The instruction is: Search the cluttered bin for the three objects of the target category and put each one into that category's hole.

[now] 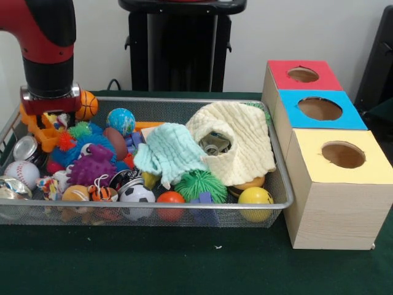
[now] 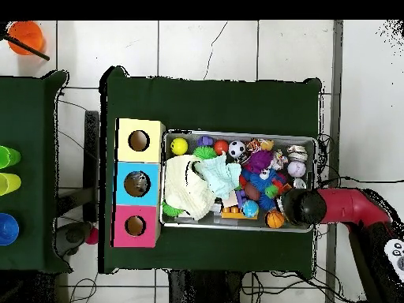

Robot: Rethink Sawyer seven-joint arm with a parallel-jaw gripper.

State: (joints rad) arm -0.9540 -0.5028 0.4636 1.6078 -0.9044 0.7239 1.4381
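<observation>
The wire-mesh bin (image 1: 184, 206) is full of toys and also shows in the overhead view (image 2: 237, 133). A small tin can (image 1: 24, 149) lies at its left end, with a crumpled foil lump (image 1: 12, 187) nearer the front. Another silvery can (image 1: 215, 144) peeks from under a pale yellow cloth (image 1: 245, 141). My gripper (image 1: 49, 107) hangs low over the bin's far left corner, just right of the tin can, its tips hidden among the toys; in the overhead view it (image 2: 304, 207) is at the bin's lower right. The blue-topped box's hole (image 1: 319, 109) (image 2: 136, 184) is to the right of the bin.
A red-topped box (image 1: 303, 74) and a yellow-topped box (image 1: 342, 154) flank the blue one. The bin holds a mint cloth (image 1: 169, 150), spiky rubber balls (image 1: 199, 184), a baseball (image 1: 21, 172), a soccer ball (image 1: 136, 193) and a purple toy (image 1: 92, 166).
</observation>
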